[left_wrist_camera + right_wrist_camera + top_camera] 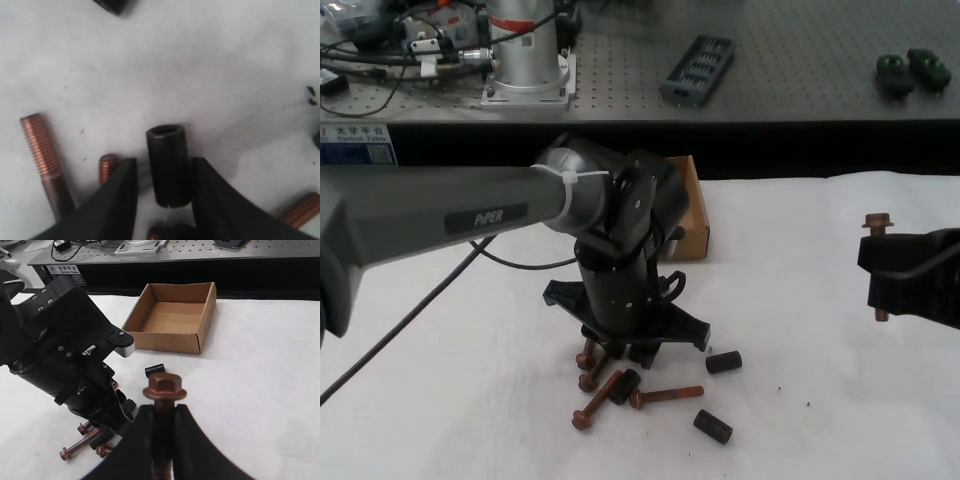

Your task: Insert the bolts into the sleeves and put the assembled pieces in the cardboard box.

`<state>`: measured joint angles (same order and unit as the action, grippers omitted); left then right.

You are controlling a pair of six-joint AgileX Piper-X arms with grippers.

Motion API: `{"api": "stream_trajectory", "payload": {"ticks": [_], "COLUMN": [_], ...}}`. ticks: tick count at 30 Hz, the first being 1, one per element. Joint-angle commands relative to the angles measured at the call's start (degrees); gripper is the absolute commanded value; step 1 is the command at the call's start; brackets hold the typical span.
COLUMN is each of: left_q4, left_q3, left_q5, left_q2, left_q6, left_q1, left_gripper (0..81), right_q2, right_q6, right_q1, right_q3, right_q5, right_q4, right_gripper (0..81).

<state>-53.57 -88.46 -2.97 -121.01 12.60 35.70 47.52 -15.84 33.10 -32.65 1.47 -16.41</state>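
My left gripper [164, 163] is open and low over the white cloth, its fingers straddling a black sleeve [169, 165] that lies between them. In the high view the left gripper [635, 352] stands over a pile of copper bolts [665, 395] and sleeves [723, 361]. My right gripper [164, 435] is shut on a copper bolt [164, 390], held upright with its hex head up. It hangs above the cloth at the right edge [882, 270]. The cardboard box [172, 317] is open and empty, beyond the left arm [65, 360].
More bolts [42, 155] lie beside the sleeve, and another sleeve [713, 426] lies toward the near edge. The box [692, 215] is half hidden by the left arm. A perforated bench [800, 40] behind carries a metal base [525, 60] and a black tray [698, 65].
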Motion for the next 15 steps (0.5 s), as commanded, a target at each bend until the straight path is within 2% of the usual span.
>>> {"api": "stream_trajectory", "payload": {"ticks": [1,4,7,15], "left_q4": [-1.05,-1.05,-0.98,4.31], "left_q3": [-0.17,-0.17,-0.17,-0.17], "left_q5": [-0.37,-0.51,-1.46,-4.51], "left_q2": [-1.17,-1.17,-1.17,0.2], "left_q6": [2.57,2.74,2.45,-2.75], "left_q1": [0.1,0.1,0.1,0.1], "left_gripper": [20.2,10.3,4.1,3.9], "right_q2": [-0.75,-0.75,-0.75,-0.75], "right_q6": [0.49,0.49,0.49,2.27], "right_q1": [-0.3,-0.3,-0.3,-0.61], "right_q3": [-0.06,-0.06,-0.06,-0.08], "right_q5": [0.43,0.43,0.43,0.25], "right_q4": [0.82,0.82,0.82,1.03], "right_gripper": [2.1,2.1,2.1,2.1]}}
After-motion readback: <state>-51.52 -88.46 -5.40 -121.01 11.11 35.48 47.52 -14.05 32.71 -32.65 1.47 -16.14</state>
